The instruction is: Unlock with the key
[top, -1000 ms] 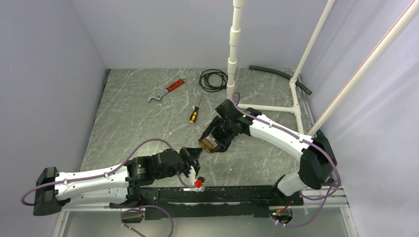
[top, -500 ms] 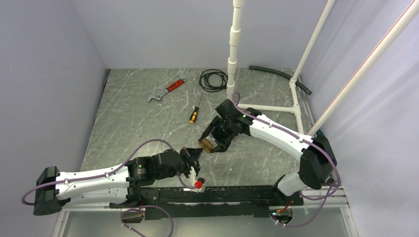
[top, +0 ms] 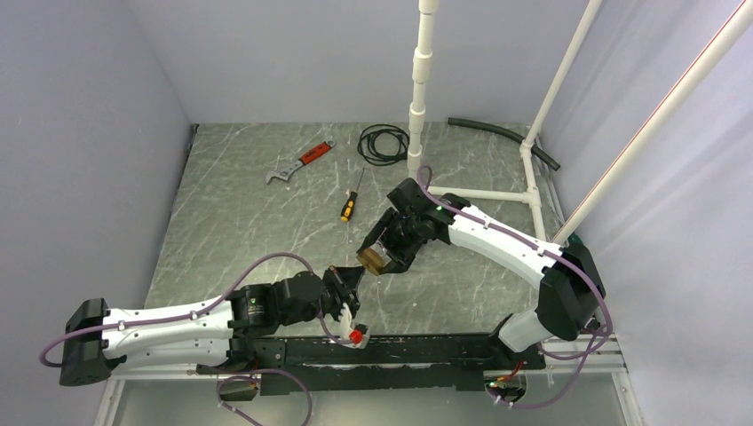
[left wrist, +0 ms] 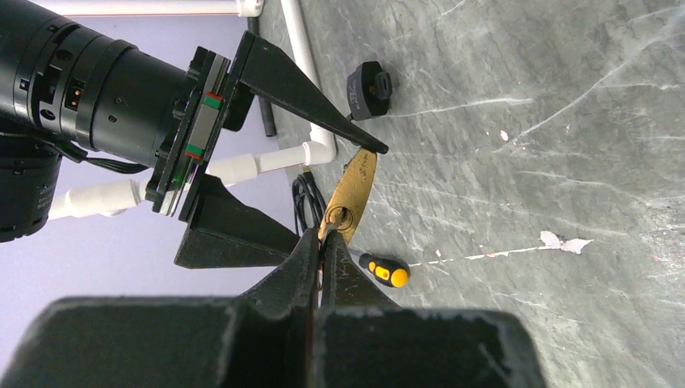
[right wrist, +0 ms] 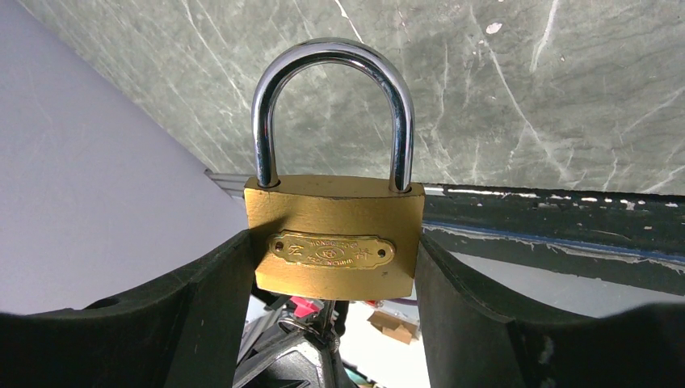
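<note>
We see the right gripper (top: 384,252) grasping the padlock (right wrist: 334,222) above the counter (top: 249,222), the left gripper (left wrist: 323,244) clenched, apparently on the key (right wrist: 326,317), at its keyhole.

The padlock (right wrist: 334,242) sits in the right tool (top: 384,254), the key (right wrist: 329,312) apparently touching its underside.

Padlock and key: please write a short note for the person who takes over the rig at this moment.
Right gripper: clamped on the sides of the brass padlock, held above the table.
Left gripper: shut on the key, at the keyhole on the lock's underside; it looks inserted, but the depth is hidden.
Done: lock and key picked up and brought together.
Left: turn the key; the shackle sits locked in both holes.
</note>
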`<state>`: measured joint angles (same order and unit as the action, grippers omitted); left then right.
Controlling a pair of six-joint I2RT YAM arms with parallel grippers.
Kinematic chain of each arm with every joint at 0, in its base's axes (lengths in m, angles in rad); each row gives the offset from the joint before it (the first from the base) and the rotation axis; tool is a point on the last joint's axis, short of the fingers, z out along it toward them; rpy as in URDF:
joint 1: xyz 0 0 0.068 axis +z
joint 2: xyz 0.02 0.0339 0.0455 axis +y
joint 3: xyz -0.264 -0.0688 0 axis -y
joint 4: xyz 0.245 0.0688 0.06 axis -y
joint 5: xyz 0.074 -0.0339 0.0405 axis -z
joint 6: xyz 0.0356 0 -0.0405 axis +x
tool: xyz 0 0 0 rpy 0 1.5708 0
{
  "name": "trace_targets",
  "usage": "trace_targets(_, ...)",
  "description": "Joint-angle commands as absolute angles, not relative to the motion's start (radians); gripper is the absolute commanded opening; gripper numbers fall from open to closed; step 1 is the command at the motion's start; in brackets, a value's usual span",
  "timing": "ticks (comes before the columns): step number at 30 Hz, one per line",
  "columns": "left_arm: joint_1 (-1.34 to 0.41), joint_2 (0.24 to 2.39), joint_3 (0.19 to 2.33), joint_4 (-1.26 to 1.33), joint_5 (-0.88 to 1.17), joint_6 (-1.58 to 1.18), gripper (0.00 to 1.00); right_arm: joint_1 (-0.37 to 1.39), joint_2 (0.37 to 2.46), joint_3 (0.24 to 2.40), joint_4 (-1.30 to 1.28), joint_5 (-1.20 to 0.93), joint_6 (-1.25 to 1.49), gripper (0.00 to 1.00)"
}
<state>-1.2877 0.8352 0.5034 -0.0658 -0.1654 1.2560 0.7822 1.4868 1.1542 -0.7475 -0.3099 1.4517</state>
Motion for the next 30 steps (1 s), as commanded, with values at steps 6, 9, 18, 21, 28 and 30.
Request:
trace_targets(6,-1.296,0.851,0.479,-0.008,-0.225,1.283,0.00,0.804,1.431,1.237,-0.716,-0.354,1.502,0.00)
trace_targets(9,-1.302,0.868,0.473,0.031,-0.258,1.301,0.00,0.813,1.416,1.230,-0.699,-0.334,1.522,0.00)
trace_targets(18,-1.308,0.878,0.464,0.034,-0.280,1.324,0.00,0.828,1.410,1.246,-0.691,-0.336,1.523,0.00)
trace_targets(21,-1.308,0.857,0.459,0.028,-0.278,1.328,0.00,0.826,1.409,1.256,-0.699,-0.345,1.511,0.00)
trace_targets(28,-1.314,0.819,0.450,0.016,-0.285,1.367,0.00,0.812,1.383,1.247,-0.703,-0.381,1.491,0.00)
trace_targets(30,-1.325,0.813,0.442,0.023,-0.308,1.391,0.00,0.810,1.369,1.241,-0.702,-0.386,1.491,0.00)
